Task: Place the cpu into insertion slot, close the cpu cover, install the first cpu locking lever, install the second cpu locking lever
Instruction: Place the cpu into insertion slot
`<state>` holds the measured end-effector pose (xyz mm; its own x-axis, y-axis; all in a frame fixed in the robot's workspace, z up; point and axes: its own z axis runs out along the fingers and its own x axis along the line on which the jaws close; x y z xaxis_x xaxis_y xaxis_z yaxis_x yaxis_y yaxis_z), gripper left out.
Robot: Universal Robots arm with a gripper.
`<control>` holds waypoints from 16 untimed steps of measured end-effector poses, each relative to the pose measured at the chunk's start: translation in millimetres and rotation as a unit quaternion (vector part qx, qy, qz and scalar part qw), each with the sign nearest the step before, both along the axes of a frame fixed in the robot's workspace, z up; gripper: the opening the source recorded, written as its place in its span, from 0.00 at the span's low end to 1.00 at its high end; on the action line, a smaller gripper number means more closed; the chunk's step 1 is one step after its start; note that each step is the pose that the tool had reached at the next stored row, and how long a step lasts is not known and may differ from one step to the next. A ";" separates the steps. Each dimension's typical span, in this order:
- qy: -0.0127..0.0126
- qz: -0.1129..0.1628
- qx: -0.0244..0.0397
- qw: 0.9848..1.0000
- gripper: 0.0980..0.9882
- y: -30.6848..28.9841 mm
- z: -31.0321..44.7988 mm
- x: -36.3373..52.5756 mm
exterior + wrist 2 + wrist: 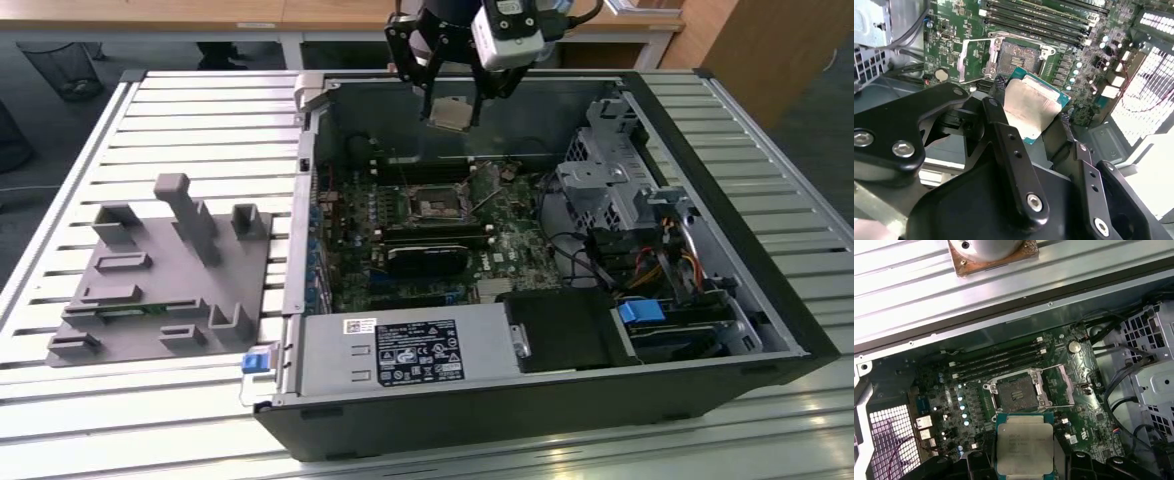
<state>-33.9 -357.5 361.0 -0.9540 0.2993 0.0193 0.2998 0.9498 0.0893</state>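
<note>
The claw (454, 108) hangs high over the open computer case (534, 405), near its upper rim, and it is carrying something. It is the cpu (451, 114), pinched between the two black fingers (1000, 117). The jaws stand only as far apart as the chip is wide, clamped on two opposite edges. In both wrist views the silvery lid faces the cameras, and a thin green border of the cpu (1024, 446) shows past the grip.

Below the claw and well apart from it, the insertion slot (1016, 392) sits bare on the green motherboard (1089, 405), its dark centre uncovered. The cpu cover (974, 60) is swung back off the slot, its silver frame resting just beside the slot's rim.

There is plain air around the claw up here, with nothing touching the fingers but the chip. Down at board level it tightens: long memory slots (996, 362) run along one side of the insertion slot, and a metal drive cage (607, 175) with cables crowds the case farther off. The case rests on a slatted bench (200, 120).
</note>
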 end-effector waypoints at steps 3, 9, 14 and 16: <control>0.000 -0.022 0.000 1.000 0.50 0.0 -0.3 -0.1; 0.000 -0.062 0.000 0.998 0.50 0.0 -0.9 -0.2; 0.000 -0.106 0.000 0.994 0.50 0.0 -1.4 -0.5; 0.000 -0.115 0.000 0.993 0.50 0.0 -1.5 -0.7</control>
<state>-34.6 -357.6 359.5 -0.8606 0.5090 0.0194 0.5085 0.8564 0.0893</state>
